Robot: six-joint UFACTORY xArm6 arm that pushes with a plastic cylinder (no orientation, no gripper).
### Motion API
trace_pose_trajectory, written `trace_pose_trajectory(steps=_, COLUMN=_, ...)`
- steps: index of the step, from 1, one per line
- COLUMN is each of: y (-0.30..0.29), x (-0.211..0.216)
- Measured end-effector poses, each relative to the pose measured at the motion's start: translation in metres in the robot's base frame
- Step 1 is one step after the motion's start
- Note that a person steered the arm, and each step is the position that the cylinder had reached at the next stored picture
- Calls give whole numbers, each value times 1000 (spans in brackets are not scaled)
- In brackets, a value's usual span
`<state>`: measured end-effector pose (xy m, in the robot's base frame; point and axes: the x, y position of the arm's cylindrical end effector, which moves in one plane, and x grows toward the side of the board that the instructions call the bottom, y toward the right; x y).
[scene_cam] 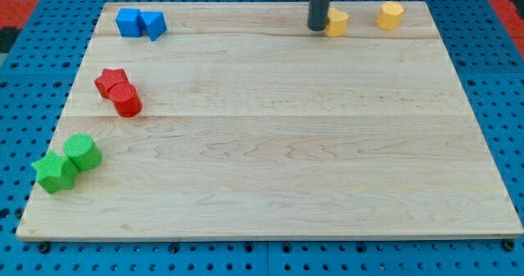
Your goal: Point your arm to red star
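Observation:
The red star (109, 81) lies near the board's left edge, touching a red cylinder (126, 100) just below and to its right. My tip (318, 27) is at the view's top, right of centre, touching the left side of a yellow block (336, 21). The tip is far to the right of the red star and above it in the view.
A blue cube (128, 22) and a blue triangular block (154, 24) sit at the top left. A yellow hexagonal block (390, 15) is at the top right. A green star (54, 172) and a green cylinder (83, 152) sit at the lower left. The wooden board (286, 145) rests on a blue pegboard.

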<state>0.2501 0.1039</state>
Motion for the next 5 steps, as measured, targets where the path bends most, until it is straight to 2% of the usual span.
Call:
trace_pose_trajectory(steps=1, y=4, x=7)
trace_pose_trajectory(steps=2, y=-25, x=30)
trace_pose_trajectory(steps=5, y=-27, x=32)
